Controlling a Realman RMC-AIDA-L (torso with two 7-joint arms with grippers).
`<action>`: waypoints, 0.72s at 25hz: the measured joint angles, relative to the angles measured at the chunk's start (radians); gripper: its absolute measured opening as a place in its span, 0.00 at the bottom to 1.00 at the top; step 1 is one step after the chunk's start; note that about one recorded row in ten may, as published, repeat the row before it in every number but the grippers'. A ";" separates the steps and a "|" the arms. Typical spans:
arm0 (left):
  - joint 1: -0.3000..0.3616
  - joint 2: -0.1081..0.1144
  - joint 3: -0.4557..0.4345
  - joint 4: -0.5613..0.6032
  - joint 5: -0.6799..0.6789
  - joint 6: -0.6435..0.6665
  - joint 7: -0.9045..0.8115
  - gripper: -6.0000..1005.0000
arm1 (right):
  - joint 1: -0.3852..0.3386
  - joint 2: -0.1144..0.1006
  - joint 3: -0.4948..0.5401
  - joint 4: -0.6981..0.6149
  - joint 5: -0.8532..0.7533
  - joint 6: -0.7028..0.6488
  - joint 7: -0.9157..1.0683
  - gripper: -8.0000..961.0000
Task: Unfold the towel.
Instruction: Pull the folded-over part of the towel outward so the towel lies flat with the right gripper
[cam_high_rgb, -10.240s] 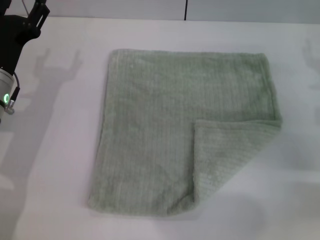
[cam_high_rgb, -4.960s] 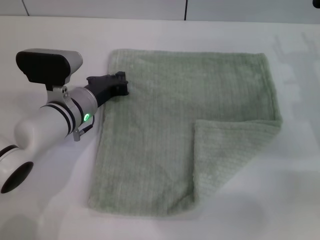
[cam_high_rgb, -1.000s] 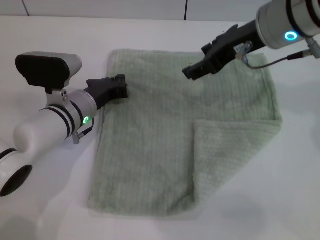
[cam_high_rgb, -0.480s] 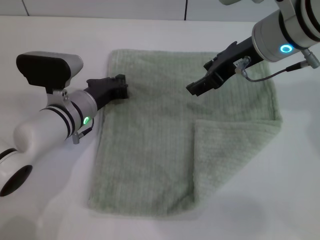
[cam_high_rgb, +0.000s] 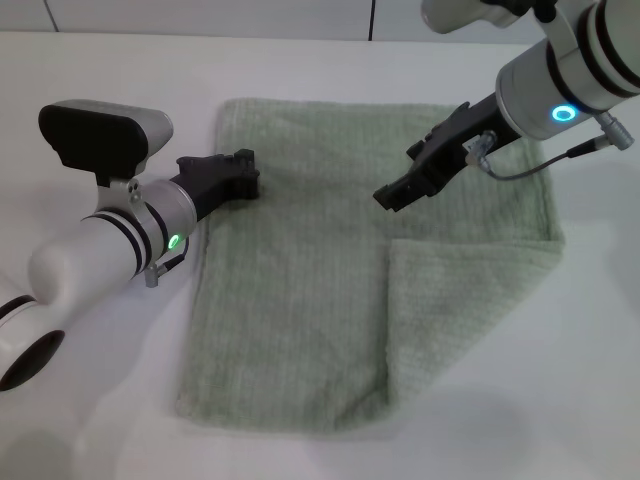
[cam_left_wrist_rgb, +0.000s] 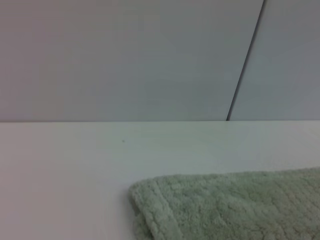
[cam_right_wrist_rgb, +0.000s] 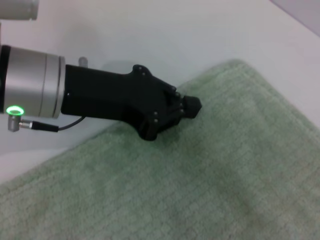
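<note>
**A:** Where does the towel lie?

**B:** The towel is spread flat in the middle of the white counter, its far hem running along toward the counter's back edge. One corner, the one toward the counter's front right, is folded over onto the cloth and makes a smaller flap with its fluffier side up. The rest lies in a single layer.

**A:** And your left gripper?

**B:** My left gripper is low at the towel's left hem, up near its back-left corner, tip pressed against the cloth. My fingers there look drawn together into one dark tip, and I cannot tell whether any cloth is pinched between them. My left wrist camera shows only that corner of the towel lying on the counter with the wall behind.

**A:** Your right gripper?

**B:** My right gripper reaches in from the back-right side and hangs over the middle of the towel, just behind the inner corner of the flap. Whether those fingers are parted or closed I cannot tell. From my right wrist camera I see the left gripper across the cloth, tip on the towel.
</note>
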 joint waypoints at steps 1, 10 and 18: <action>0.000 0.000 0.000 0.000 0.000 0.000 0.000 0.00 | 0.000 0.000 -0.005 0.000 0.000 0.001 0.000 0.77; 0.000 0.000 0.001 0.000 0.003 0.000 0.002 0.00 | 0.009 0.001 -0.032 -0.028 0.000 0.012 -0.004 0.77; 0.002 0.000 0.001 0.000 0.003 0.000 0.002 0.00 | 0.038 0.007 -0.035 -0.120 0.004 0.003 -0.025 0.77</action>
